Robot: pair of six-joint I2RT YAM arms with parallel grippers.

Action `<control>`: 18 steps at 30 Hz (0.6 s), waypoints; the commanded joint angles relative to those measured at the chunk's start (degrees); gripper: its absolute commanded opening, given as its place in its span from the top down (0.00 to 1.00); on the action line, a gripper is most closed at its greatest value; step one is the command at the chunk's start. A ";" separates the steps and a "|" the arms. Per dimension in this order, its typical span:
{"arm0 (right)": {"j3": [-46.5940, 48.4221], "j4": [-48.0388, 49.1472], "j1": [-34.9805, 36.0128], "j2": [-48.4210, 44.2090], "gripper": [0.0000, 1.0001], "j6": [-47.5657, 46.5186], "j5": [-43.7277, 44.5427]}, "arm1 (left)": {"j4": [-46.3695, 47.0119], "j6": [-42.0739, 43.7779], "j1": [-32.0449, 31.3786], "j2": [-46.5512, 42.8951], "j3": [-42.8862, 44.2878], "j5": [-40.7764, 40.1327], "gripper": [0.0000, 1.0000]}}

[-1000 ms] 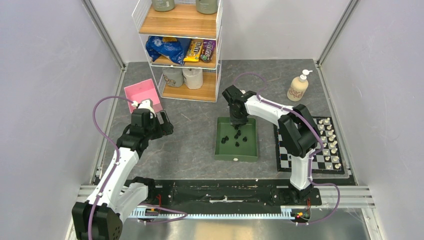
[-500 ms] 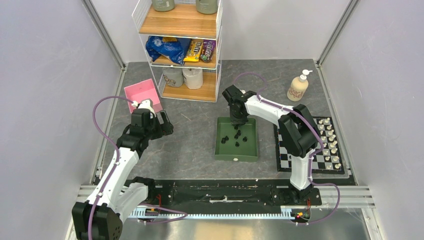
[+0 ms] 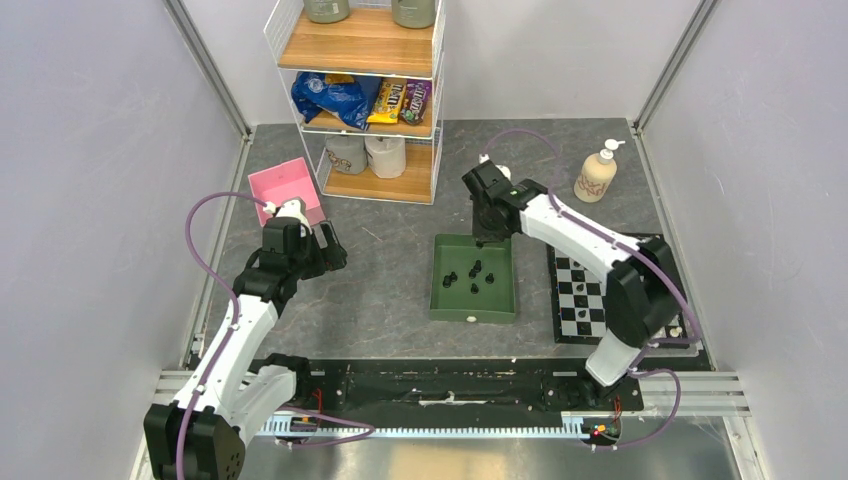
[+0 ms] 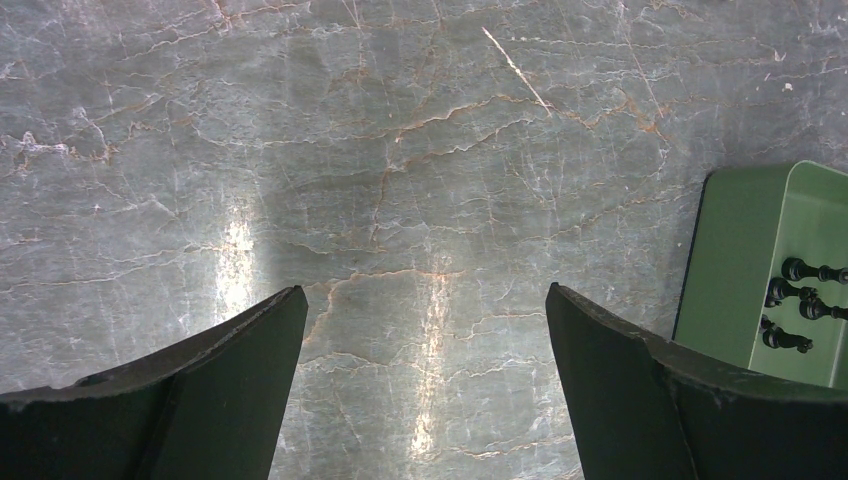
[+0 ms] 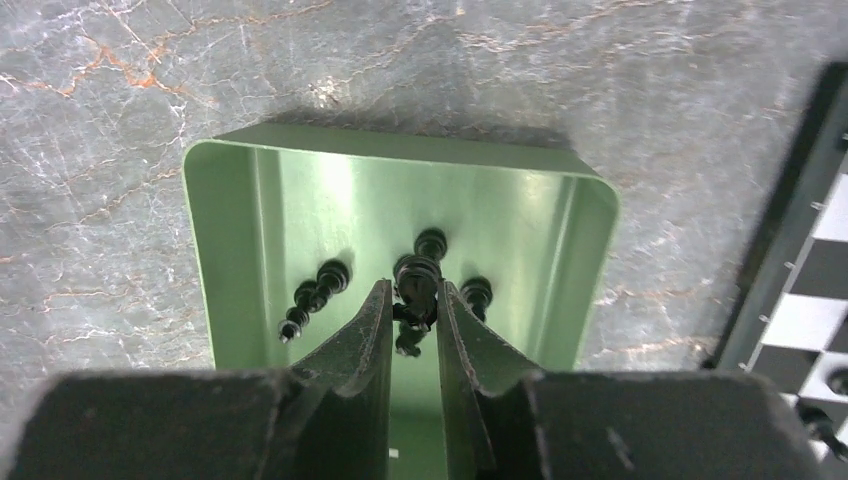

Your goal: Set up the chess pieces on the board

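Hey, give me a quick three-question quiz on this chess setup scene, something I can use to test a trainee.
1. True or false: the left tool holds a chess piece.
2. What is clamped in the right tool?
3. The right tool hangs above which container? A) green tray B) pink box C) wire shelf

Key: 1 false, it is open and empty; 2 a black chess piece; 3 A.
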 commanded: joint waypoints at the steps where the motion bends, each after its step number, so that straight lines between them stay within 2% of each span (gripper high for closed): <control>1: -3.16 -2.54 -2.14 -7.64 0.80 1.69 4.88 | 1.84 -1.64 -0.03 0.08 2.42 0.75 0.03; 8: -10.39 -1.78 -15.16 -16.92 0.80 0.72 3.92 | 1.83 -1.64 -0.03 -0.20 2.34 0.75 0.04; 18: -15.54 2.86 -29.49 -12.29 0.80 -3.07 -3.40 | 1.84 -1.64 -0.03 -0.18 2.34 1.98 0.03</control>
